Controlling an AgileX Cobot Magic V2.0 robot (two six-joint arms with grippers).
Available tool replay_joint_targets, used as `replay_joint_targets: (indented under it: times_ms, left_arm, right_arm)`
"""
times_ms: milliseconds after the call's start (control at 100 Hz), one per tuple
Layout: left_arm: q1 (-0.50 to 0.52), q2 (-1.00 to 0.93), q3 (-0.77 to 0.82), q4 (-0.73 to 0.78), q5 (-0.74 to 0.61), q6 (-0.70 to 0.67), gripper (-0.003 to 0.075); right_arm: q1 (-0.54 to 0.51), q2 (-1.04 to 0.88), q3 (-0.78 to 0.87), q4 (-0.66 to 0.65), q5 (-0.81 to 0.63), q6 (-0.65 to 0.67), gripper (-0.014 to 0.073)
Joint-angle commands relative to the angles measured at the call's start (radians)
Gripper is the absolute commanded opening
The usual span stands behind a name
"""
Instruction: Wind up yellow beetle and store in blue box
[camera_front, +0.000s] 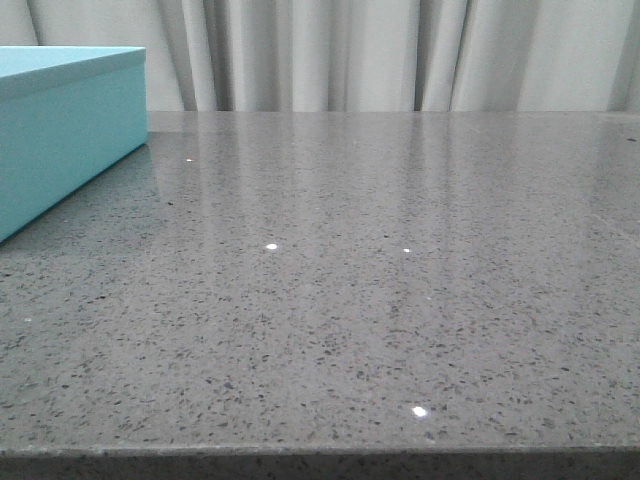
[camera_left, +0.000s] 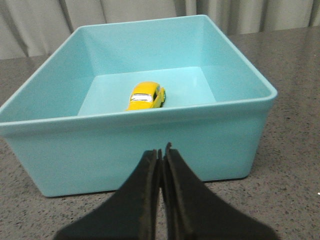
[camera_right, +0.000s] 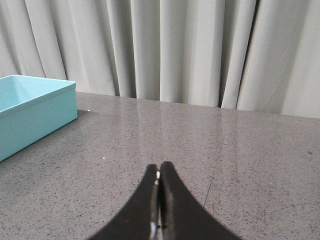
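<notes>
The yellow beetle (camera_left: 146, 96) lies on the floor of the blue box (camera_left: 150, 140), which has no lid on in the left wrist view. My left gripper (camera_left: 161, 150) is shut and empty, just outside the box's near wall. The blue box (camera_front: 60, 130) also shows at the far left of the front view and as a corner (camera_right: 35, 112) in the right wrist view. My right gripper (camera_right: 159, 167) is shut with nothing in it, over bare grey table well away from the box. Neither gripper appears in the front view.
A grey speckled stone table (camera_front: 350, 300) runs to its front edge (camera_front: 320, 455). Pale curtains (camera_right: 175, 50) hang behind the table's far edge.
</notes>
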Motion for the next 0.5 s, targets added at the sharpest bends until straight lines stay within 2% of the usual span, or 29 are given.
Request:
replay_joint_targets:
  times_ms: [0, 130, 180, 490]
  left_arm:
    - [-0.046, -0.018, 0.034, 0.028, -0.174, -0.029, -0.0020]
    - [-0.053, -0.068, 0.124, 0.018, -0.386, -0.043, -0.0020]
    - [-0.045, -0.090, 0.152, 0.018, -0.422, -0.043, -0.0020]
    - [-0.008, -0.160, 0.278, -0.033, -0.418, -0.043, -0.0020]
  right_arm:
    - [0.002, 0.009, -0.024, -0.024, -0.086, -0.010, -0.0068]
    - [0.002, 0.009, -0.024, -0.024, -0.086, -0.010, -0.0068]
    - [0.002, 0.009, -0.024, -0.024, -0.086, -0.010, -0.0068]
    - [0.002, 0.009, -0.024, -0.024, -0.084, -0.010, -0.0068]
